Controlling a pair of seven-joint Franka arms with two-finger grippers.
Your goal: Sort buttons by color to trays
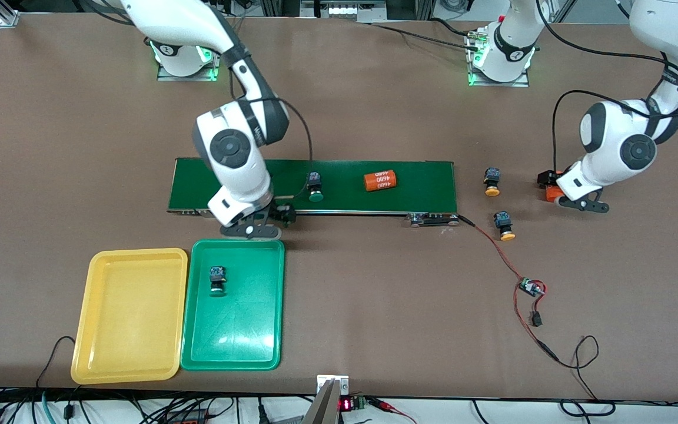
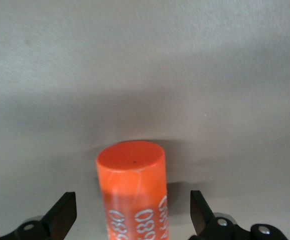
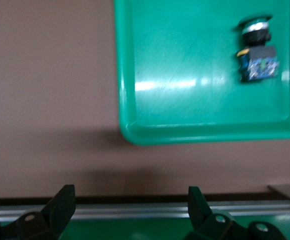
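Front view: one green-capped button [image 1: 217,279] is seen lying on its side in the green tray [image 1: 239,335], in the part of the tray farther from the front camera. A second green-capped button [image 1: 315,187] is placed on the dark-green conveyor belt [image 1: 421,182], farther from the camera than the tray. Two yellow-orange buttons are found on the bare table [image 1: 374,294] toward the left arm's end, just past the end of the belt: one [image 1: 492,181] is farther from the camera, the other [image 1: 504,226] is nearer. The yellow tray [image 1: 133,315] is set touching the green tray, on the side toward the right arm's end; no button is seen in it.

An orange cylinder with white print [image 1: 380,180] is laid on the belt, between the green button and the belt's end. A second orange cylinder [image 2: 134,192] is shown in the left wrist view.

The right gripper [image 1: 251,227] is held over the near edge of the belt, just above the green tray's far rim. Its fingers [image 3: 60,205] are spread wide and nothing is held between them. The left gripper [image 1: 580,203] is positioned low over the table at the left arm's end. Its fingers [image 2: 62,212] are spread wide on both sides of the second cylinder, which is not touched by them.

A red and black wire [image 1: 509,265] with a small circuit board [image 1: 531,288] is laid on the table from the belt's end toward the camera.
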